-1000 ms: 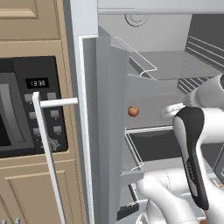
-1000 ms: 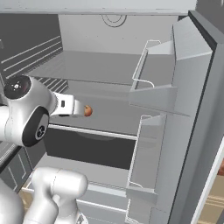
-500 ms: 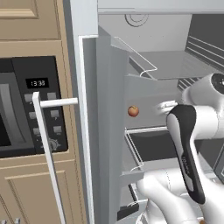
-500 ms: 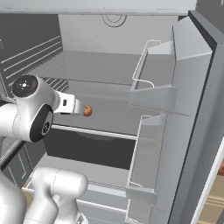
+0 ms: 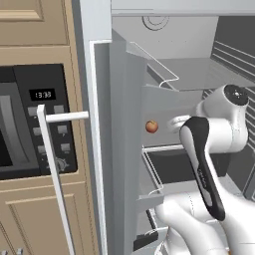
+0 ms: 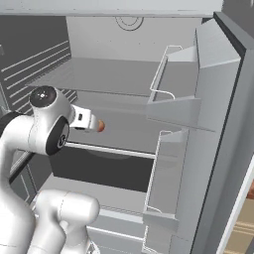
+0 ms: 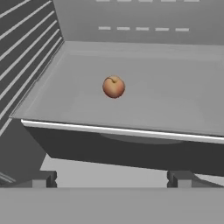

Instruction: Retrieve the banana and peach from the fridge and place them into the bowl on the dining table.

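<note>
From my remote station I saw the tall pale silver-grey fridge standing with its doors swung open, the grey interior exposed. The small round orange-red peach sat alone on the middle grey shelf, a little back from that shelf's white front edge and nearer its left side in the hand view. In the left base view the peach showed just past the edge of the open left door, and in the right base view the peach peeked out just beyond the end of the arm's hand.

The two-finger gripper pointed into the fridge toward that shelf, roughly level with the peach. Its two small dark fingertips stood wide apart at the bottom of the hand view, with nothing between them. The peach lay well ahead of them, untouched.

To the left of the fridge I could see the black built-in oven, set into tan wooden cabinets.
</note>
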